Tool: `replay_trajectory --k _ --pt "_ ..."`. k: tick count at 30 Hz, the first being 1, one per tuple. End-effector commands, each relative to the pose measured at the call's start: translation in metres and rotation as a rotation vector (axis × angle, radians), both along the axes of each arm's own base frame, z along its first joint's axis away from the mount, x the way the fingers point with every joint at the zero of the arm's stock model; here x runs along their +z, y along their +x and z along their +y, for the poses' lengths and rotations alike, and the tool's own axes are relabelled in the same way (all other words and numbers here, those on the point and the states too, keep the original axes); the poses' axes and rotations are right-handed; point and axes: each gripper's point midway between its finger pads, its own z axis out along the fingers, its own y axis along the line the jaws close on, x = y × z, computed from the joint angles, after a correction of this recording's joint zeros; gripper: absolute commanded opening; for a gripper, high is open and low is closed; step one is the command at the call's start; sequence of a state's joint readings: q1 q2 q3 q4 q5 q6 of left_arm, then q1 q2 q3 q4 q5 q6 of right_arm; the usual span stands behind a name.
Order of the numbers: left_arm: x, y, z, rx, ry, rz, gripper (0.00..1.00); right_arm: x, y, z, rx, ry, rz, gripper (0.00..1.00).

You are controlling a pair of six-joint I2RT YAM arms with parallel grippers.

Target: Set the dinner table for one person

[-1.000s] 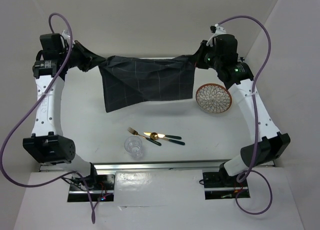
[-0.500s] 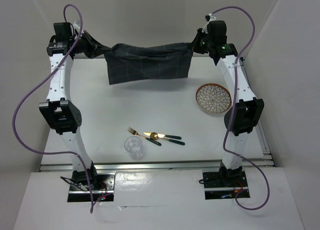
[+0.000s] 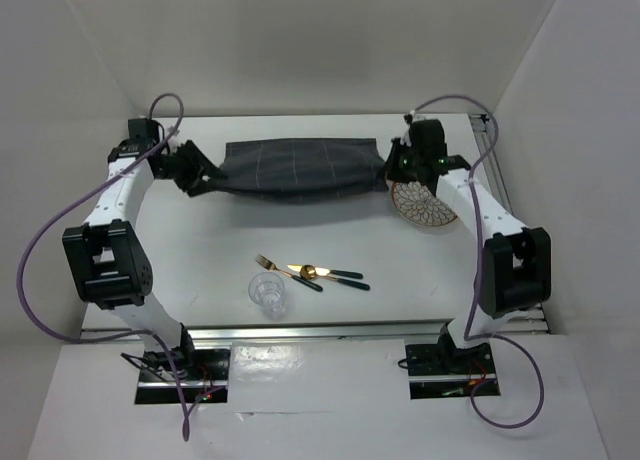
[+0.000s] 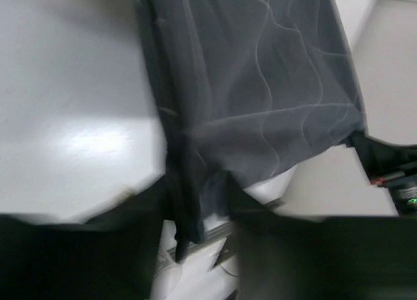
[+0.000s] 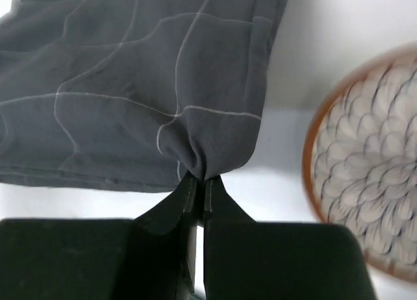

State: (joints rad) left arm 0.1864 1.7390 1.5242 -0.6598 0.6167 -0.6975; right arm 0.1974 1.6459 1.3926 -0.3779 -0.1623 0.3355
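Item: dark grey checked cloth placemat [image 3: 295, 170], soft, limp, light, spread low across far centre of plain white rectangular tabletop [image 3: 200, 250]; hold by corners; right gripper [image 5: 197, 182] pinched tight on R corner, left gripper [image 4: 195, 209] parted, L edge loose btwn jaws.

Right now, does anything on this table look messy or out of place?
Yes. The dark cloth is held up over the far side, its right corner bunched in the right gripper. The cutlery sits in a crossed heap beside the glass, not laid out by the plate.
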Motion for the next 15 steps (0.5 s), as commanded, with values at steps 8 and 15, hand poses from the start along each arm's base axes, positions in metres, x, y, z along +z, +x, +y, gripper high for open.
replay_trajectory --k 8,15 --pt "-0.055 -0.069 0.036 0.091 0.243 0.180 1.00 -0.049 -0.097 0.003 0.041 -0.010 0.087 0.99" --pt "-0.077 -0.028 0.008 0.017 0.235 0.173 0.00 -0.046 -0.074 0.032 0.078 0.039 0.103 0.37"
